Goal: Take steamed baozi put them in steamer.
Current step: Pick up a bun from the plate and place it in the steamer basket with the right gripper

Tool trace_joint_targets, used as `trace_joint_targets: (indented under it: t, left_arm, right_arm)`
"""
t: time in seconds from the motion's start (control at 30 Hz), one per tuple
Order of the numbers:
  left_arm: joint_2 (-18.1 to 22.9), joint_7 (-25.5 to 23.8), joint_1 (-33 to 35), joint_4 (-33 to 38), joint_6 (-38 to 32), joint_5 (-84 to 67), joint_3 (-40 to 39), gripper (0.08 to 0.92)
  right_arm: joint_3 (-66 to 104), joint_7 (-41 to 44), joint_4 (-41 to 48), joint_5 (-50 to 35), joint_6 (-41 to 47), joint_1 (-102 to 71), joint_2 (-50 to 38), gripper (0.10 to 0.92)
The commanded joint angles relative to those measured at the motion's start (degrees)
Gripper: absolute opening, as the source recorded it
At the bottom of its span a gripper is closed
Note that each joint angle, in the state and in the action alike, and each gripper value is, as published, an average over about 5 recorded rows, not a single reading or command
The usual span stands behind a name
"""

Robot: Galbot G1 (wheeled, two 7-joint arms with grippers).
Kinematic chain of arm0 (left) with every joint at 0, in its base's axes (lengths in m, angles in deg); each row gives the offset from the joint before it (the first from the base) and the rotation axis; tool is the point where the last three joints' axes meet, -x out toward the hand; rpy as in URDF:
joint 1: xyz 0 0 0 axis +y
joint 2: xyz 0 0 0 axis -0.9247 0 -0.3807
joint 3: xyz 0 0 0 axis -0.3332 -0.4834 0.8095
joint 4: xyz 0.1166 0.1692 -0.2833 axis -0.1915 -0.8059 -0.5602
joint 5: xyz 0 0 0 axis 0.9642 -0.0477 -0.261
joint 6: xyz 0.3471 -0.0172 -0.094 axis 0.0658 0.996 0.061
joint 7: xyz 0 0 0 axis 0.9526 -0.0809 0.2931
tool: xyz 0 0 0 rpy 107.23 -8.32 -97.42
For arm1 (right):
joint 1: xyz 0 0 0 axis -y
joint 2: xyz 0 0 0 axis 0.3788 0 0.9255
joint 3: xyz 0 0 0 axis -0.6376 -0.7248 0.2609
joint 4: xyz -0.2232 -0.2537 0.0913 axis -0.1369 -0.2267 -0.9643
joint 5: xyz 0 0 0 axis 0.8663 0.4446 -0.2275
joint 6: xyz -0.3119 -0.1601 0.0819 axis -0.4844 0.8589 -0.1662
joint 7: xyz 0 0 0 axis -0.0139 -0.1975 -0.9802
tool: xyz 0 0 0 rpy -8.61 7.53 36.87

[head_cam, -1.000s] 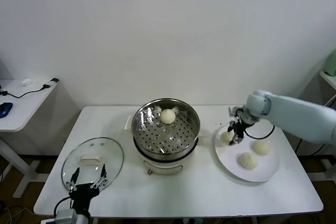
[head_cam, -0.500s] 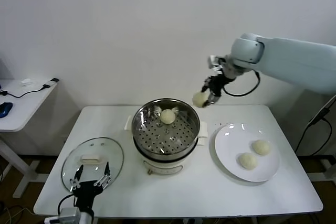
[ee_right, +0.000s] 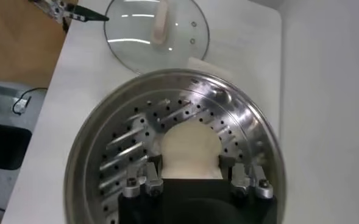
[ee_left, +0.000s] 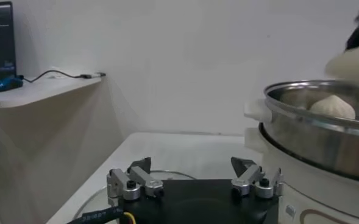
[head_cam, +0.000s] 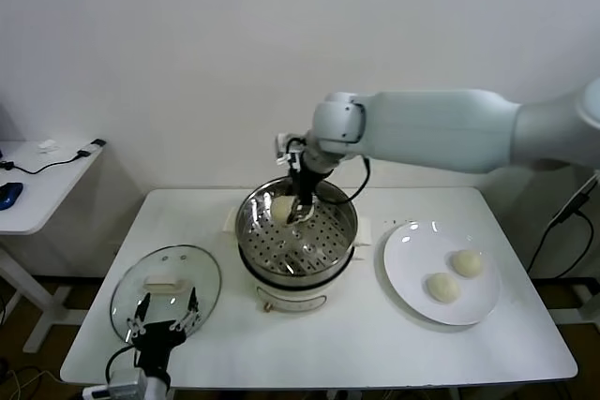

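Observation:
My right gripper is shut on a steamed baozi, a smooth cream-white bun, and holds it just over the perforated tray of the shiny steel steamer. In the right wrist view the baozi fills the gap between the fingers of the right gripper, above the steamer. A second baozi lies inside the steamer, below the held baozi. Two more baozi rest on the white plate. My left gripper hangs open near the table's front left.
A round glass lid with a white knob lies flat left of the steamer, just beyond the left gripper. A side table with cables stands off to the left. The steamer sits on a white base.
The right gripper lifted one baozi off the plate, carried it up and leftwards, and now holds it low over the steamer tray. The left arm barely moved.

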Motion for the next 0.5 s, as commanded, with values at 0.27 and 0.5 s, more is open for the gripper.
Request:
trace_joint_targets:
  t: [0.27,0.5]
  left_arm:
    - [-0.17,-0.01,-0.22,-0.13,0.41,1.06,-0.05,0.823]
    - [-0.11,0.06,-0.27,-0.12,0.43,1.06,-0.03,0.823]
  right_arm:
    - [1.69,-3.20,12.38,3.31,1.58,-11.02,8.77,0.619]
    - [2.33,-2.32,12.13,4.21,-0.03,-11.05,8.16,0.682]
